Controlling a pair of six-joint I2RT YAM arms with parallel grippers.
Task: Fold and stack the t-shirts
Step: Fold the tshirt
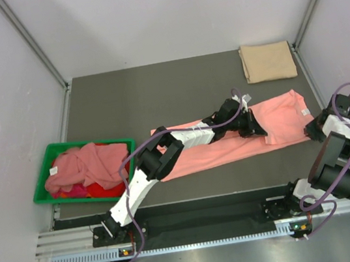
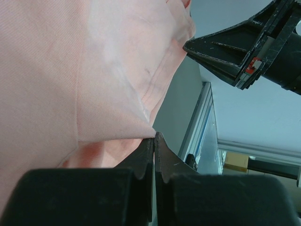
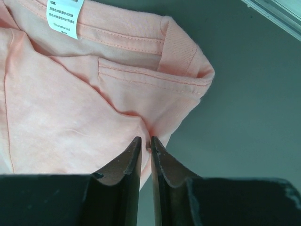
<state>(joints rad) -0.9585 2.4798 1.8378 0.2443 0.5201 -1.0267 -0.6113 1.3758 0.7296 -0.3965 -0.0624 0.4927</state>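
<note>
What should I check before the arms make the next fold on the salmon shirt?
1. Left tool shut on the salmon-pink shirt: ok.
2. Right tool pinching cloth near the collar: ok.
3. Cloth between both tools smooth: cannot tell.
4. Folded tan shirt apart from the salmon-pink shirt: ok.
5. Green bin apart from the salmon-pink shirt: ok.

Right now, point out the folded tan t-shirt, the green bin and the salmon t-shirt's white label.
folded tan t-shirt [image 1: 268,61], top view, middle of its top layer.
green bin [image 1: 71,144], top view, far rim.
white label [image 3: 65,16], right wrist view, its printed middle.
</note>
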